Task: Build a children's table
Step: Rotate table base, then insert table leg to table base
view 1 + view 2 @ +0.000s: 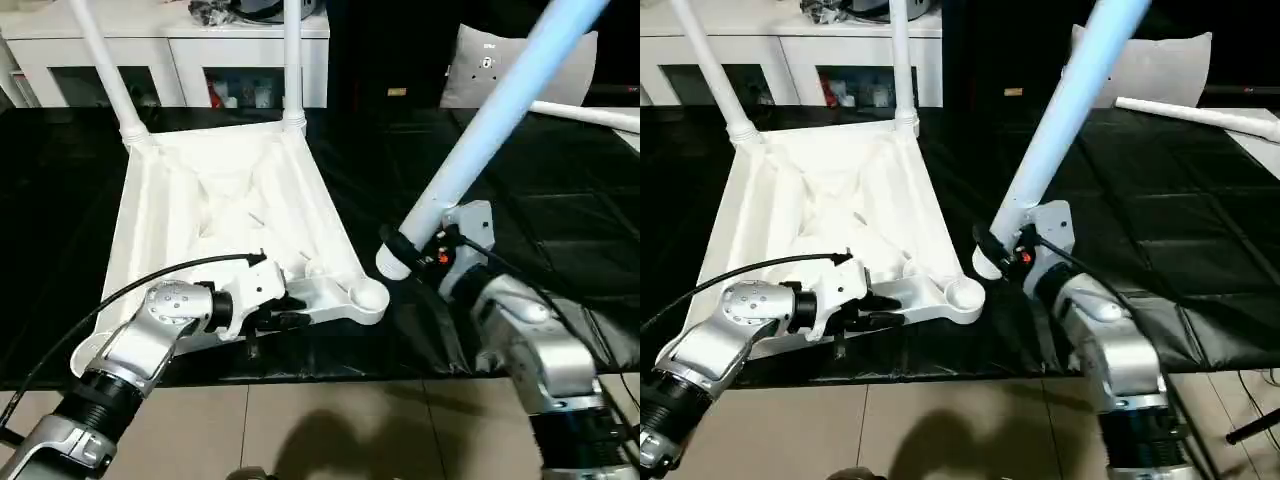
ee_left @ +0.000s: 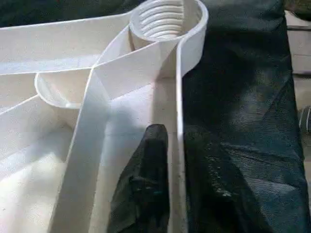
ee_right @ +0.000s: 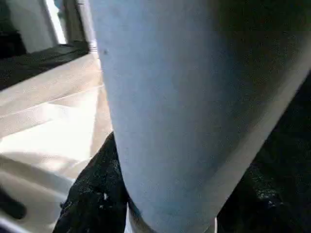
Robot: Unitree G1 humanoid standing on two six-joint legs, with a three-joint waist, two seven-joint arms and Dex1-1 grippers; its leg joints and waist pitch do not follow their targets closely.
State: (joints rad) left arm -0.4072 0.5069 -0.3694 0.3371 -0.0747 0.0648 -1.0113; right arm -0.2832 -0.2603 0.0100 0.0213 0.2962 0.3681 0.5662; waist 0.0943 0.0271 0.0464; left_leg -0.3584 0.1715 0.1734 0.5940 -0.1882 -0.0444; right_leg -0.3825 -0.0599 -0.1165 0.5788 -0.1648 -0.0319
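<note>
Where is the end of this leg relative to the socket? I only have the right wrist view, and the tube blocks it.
Observer: The leg, held tilted in the right gripper, has its lower end just to the right of the near right socket, not in it.
Operator: Is that socket free?
Observer: Yes, its ribbed bore is empty in the left wrist view.
Operator: Where's the left arm?
Observer: The left gripper is at the near edge of the tabletop, beside that socket.
</note>
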